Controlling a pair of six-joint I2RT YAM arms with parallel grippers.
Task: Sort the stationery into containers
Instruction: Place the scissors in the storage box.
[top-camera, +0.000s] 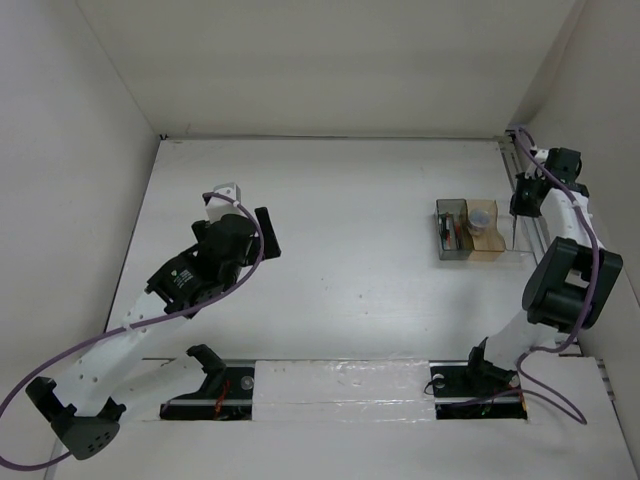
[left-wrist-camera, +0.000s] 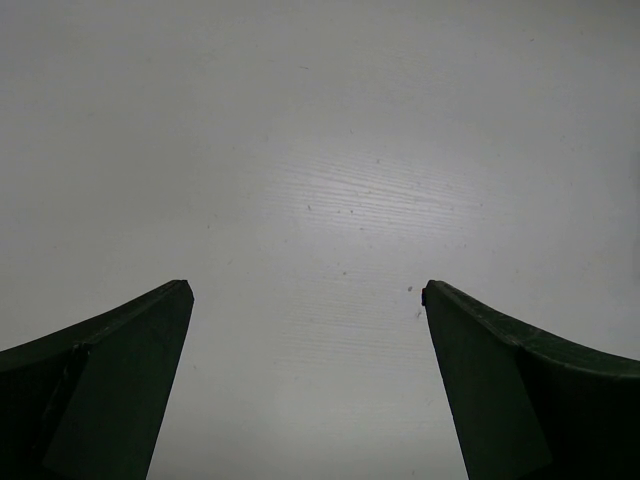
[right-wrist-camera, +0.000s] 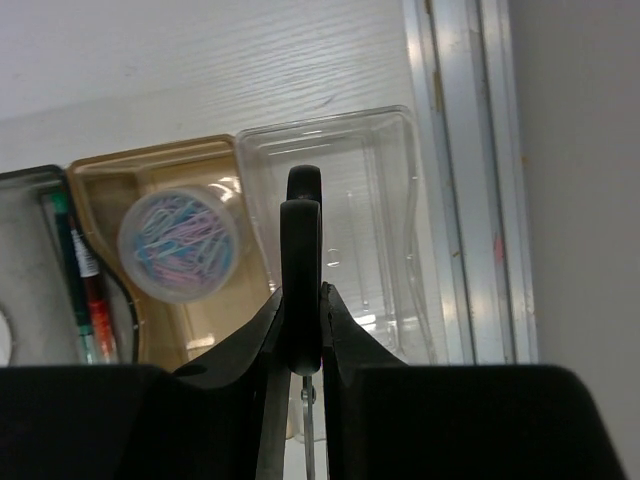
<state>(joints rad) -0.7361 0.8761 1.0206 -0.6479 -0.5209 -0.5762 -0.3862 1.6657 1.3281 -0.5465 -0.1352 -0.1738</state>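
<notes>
Scissors (right-wrist-camera: 303, 230) were pinched in the right gripper (right-wrist-camera: 303, 300) - both fingers clamped flat on the black handle. The loops showed edge-on and poked out past the fingertips, and a sliver of grey blade showed in the gap back toward the wrist camera. From the top camera the scissors (top-camera: 513, 238) were just a thin line hanging off the right gripper (top-camera: 518, 208).

Straight past the fingertips sat the clear compartment (right-wrist-camera: 370, 170), with the scissors lined up over it. I couldn't tell if they touched it. To the left of that gripper was the tan compartment (right-wrist-camera: 100, 175), with a round clear tub (right-wrist-camera: 178, 245) of pastel paper clips inside. Further left was the dark grey compartment (right-wrist-camera: 25, 250), with a green pen (right-wrist-camera: 68, 255) and a red-and-white pen (right-wrist-camera: 95, 300) lying side by side in it. On the gripper's right ran an aluminium rail (right-wrist-camera: 460, 180).

In the top view the organizer (top-camera: 452, 257) sat just left of the right gripper, by the table's (top-camera: 350, 200) right edge.

The left gripper (left-wrist-camera: 305, 290) was well apart from all that - fingers spread wide with nothing between them, only bare white tabletop ahead. From above, the left gripper (top-camera: 265, 233) was over on the table's left half.
</notes>
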